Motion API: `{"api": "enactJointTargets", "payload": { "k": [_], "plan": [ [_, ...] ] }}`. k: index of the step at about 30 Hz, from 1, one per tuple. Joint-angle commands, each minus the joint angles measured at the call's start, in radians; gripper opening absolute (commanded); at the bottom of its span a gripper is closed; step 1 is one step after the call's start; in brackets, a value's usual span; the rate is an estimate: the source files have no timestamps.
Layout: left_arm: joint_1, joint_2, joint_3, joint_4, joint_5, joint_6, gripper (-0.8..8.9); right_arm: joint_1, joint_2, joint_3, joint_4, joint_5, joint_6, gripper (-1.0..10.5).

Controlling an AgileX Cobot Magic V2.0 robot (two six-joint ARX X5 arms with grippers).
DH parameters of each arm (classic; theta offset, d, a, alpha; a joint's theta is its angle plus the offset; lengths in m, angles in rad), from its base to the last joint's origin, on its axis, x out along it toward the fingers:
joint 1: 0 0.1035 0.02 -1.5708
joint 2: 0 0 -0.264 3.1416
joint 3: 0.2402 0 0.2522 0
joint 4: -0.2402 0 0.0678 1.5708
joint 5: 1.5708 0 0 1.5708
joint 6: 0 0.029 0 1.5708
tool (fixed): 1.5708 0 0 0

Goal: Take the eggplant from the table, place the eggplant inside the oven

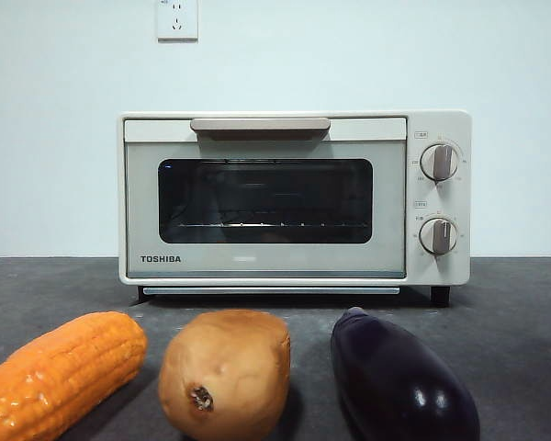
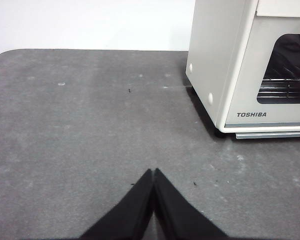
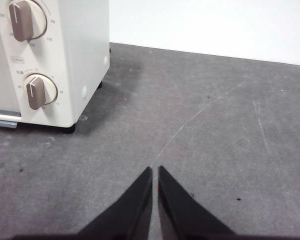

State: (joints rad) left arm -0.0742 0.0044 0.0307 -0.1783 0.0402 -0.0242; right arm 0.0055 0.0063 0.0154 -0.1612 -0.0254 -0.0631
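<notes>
The glossy dark purple eggplant (image 1: 399,378) lies on the dark grey table (image 1: 514,312) at the front right, stem end pointing toward the oven. The cream-white TOSHIBA oven (image 1: 294,197) stands behind it with its glass door closed; its side and door corner show in the left wrist view (image 2: 250,75), its knob side in the right wrist view (image 3: 45,60). My left gripper (image 2: 153,172) hangs shut over bare table left of the oven. My right gripper (image 3: 155,170) hangs shut over bare table right of the oven. Neither gripper shows in the front view.
An orange corn cob (image 1: 60,372) lies at the front left and a tan-brown pear (image 1: 225,372) sits between it and the eggplant. A white wall with a socket (image 1: 177,18) rises behind the oven.
</notes>
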Motion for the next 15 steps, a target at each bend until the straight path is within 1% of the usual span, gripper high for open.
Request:
{"api": "enactJointTargets", "payload": {
  "k": [1,3,4,6,7,8,10,11,13,15],
  "plan": [
    [0.001,-0.001,-0.026,0.006,0.004,-0.024,0.04,-0.001,-0.003,-0.003,0.038,-0.001,0.018,0.0],
    [0.001,-0.001,-0.026,0.016,0.014,-0.111,0.04,-0.001,-0.003,-0.003,0.072,-0.001,0.035,0.0],
    [0.001,-0.001,-0.026,0.019,0.023,-0.195,0.04,-0.001,-0.003,-0.003,0.097,-0.003,0.062,0.0],
    [0.001,-0.001,-0.026,0.021,0.037,-0.327,0.04,-0.001,-0.003,-0.002,0.133,-0.003,0.124,0.0],
    [0.001,-0.001,-0.026,0.023,0.039,-0.408,0.04,-0.001,-0.003,-0.001,0.151,-0.004,0.178,0.0],
    [0.001,-0.001,-0.026,0.026,0.039,-0.454,0.04,-0.001,-0.003,-0.001,0.164,-0.004,0.211,0.0],
    [0.001,-0.001,-0.026,0.03,0.041,-0.522,0.04,-0.001,-0.003,0.0,0.188,-0.005,0.276,0.0],
    [0.001,-0.001,-0.026,0.03,0.042,-0.536,0.04,-0.001,-0.003,0.0,0.196,-0.009,0.317,0.0],
    [0.001,-0.001,-0.026,0.029,0.046,-0.545,0.04,-0.001,-0.003,0.0,0.199,-0.032,0.378,0.0],
    [0.001,-0.001,-0.026,0.032,0.062,-0.545,0.04,-0.001,-0.003,0.0,0.198,-0.06,0.412,0.0]
  ]
}}
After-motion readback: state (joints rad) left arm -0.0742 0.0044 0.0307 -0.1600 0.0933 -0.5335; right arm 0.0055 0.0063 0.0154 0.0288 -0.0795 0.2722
